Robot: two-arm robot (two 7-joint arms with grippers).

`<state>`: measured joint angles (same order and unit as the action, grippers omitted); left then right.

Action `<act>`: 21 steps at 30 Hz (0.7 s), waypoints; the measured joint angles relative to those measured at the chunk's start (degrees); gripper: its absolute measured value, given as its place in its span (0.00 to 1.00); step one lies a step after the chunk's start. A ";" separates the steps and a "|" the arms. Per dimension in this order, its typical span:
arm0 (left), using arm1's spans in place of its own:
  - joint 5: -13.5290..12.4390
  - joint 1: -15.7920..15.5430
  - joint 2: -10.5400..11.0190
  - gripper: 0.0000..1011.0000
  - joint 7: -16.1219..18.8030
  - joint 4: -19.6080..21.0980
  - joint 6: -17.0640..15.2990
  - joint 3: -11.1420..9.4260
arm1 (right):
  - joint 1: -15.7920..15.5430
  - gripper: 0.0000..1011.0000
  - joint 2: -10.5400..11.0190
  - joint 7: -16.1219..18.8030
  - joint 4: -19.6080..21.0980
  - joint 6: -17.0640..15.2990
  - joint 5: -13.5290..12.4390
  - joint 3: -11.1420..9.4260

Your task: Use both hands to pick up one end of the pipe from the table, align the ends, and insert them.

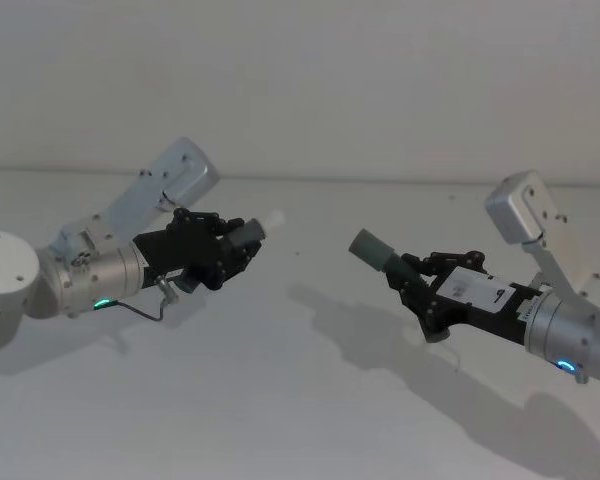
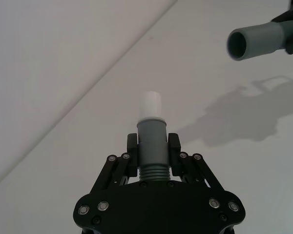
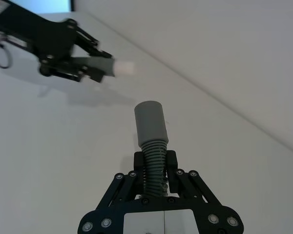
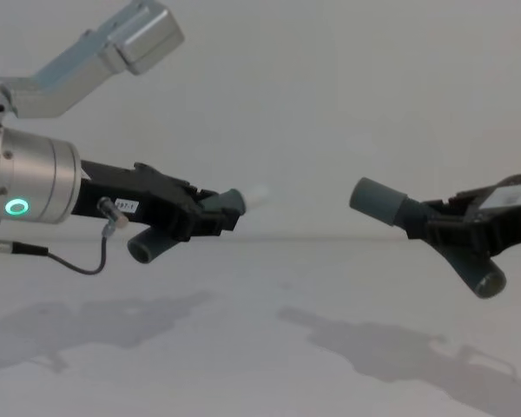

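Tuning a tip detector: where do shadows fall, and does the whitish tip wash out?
Head view: shadows lie on the table under the left hand and right hand. Chest view: the whitish tip fades into the pale wall. Left wrist view: it stands out.

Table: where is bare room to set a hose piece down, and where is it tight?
The table is bare in front, under the left tool and right tool, and behind them up to the wall. Tight: the gap between the white-tipped hose and the socket hose they grip.
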<state>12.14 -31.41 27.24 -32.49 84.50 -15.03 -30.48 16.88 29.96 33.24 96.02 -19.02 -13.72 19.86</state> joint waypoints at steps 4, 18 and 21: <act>0.44 -1.00 0.76 0.35 -2.73 -0.48 1.47 -0.57 | 0.61 0.26 1.08 2.48 -0.14 2.18 -0.59 0.42; 1.37 -4.45 3.10 0.35 -11.14 -1.97 5.54 -2.89 | 3.99 0.26 4.53 12.99 -2.09 9.73 -2.69 2.77; 1.54 -5.00 3.51 0.35 -12.51 -2.22 6.42 -3.28 | 5.01 0.26 5.20 15.60 -2.77 11.30 -3.10 3.46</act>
<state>13.68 -36.41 30.75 -45.00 82.28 -8.62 -33.76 21.89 35.16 48.84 93.25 -7.72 -16.82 23.32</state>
